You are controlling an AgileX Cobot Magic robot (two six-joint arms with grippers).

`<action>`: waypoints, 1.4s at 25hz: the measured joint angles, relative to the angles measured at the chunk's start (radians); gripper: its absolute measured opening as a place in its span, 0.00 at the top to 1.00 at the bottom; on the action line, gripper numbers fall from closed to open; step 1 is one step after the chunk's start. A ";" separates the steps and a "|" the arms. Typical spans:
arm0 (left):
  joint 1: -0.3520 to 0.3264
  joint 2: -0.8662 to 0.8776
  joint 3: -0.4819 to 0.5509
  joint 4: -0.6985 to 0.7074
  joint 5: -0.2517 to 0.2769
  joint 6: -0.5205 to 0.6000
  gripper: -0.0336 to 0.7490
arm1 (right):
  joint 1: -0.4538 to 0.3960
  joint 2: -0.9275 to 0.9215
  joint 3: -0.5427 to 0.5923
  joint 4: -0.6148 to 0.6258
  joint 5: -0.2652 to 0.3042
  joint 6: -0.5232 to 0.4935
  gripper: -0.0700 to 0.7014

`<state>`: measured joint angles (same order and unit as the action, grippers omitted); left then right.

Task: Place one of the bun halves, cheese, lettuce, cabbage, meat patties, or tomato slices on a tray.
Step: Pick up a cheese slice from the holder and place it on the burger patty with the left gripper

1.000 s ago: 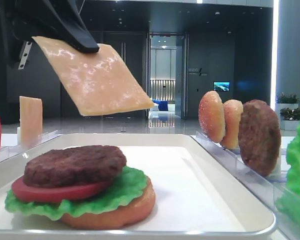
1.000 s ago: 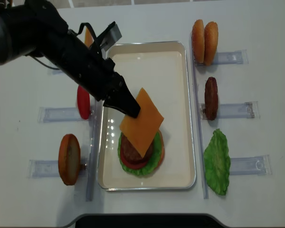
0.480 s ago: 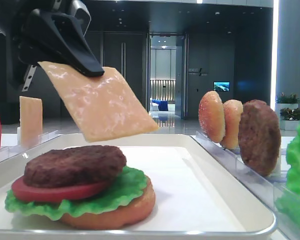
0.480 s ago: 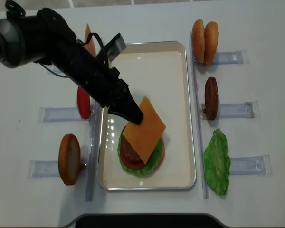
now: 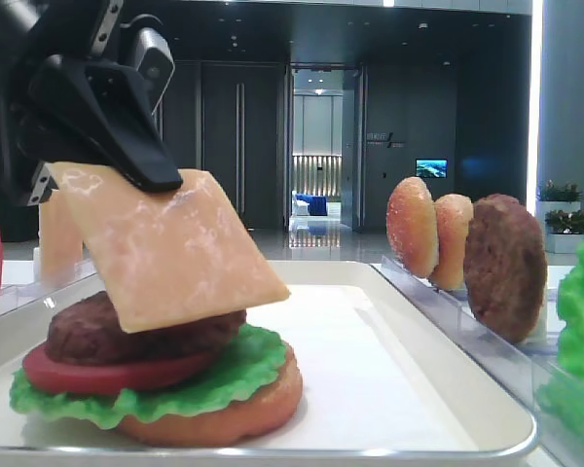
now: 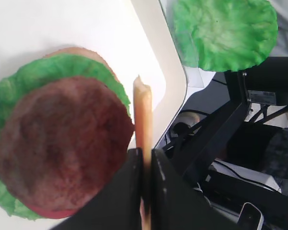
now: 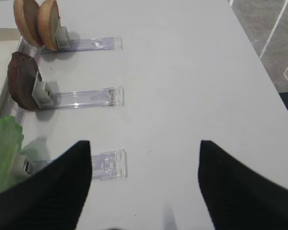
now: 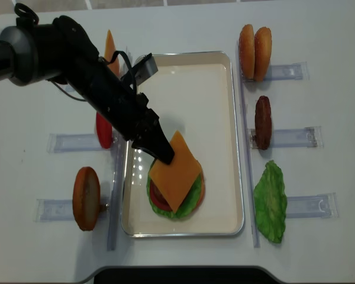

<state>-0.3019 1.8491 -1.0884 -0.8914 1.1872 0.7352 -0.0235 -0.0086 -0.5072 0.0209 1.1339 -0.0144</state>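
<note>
The left gripper [image 8: 160, 153], black and wedge-nosed, is clamped on the middle of one edge of a thin, smooth, pale orange-tan square cheese slice [image 8: 174, 171], which hangs tilted over the stack, its low edge at or just above the patty; contact cannot be told. The stack lies at the 6 o'clock end of the large white rectangular tray [image 8: 219, 65] with a raised rounded rim: a golden bun half [image 5: 263, 409] at the bottom, then frilly bright green lettuce [image 5: 243, 365], a smooth red tomato slice [image 5: 97, 375] and a grainy dark brown meat patty [image 5: 156, 336]. At 3 o'clock of the tray, clear plastic holder strips [image 8: 287, 72] on the white bench [image 8: 319, 35] hold two speckled bun halves [image 8: 254, 44], another patty [image 8: 262, 122] and a second lettuce leaf [image 8: 270, 201]. The right gripper [image 7: 144, 187] stands open over bare bench
</note>
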 joint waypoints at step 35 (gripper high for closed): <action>0.000 0.011 0.000 0.079 -0.080 -0.038 0.93 | 0.000 0.000 0.000 0.000 0.000 0.000 0.32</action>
<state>-0.3019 1.8601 -1.0884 -0.8126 1.1076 0.6973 -0.0235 -0.0086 -0.5072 0.0209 1.1339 -0.0144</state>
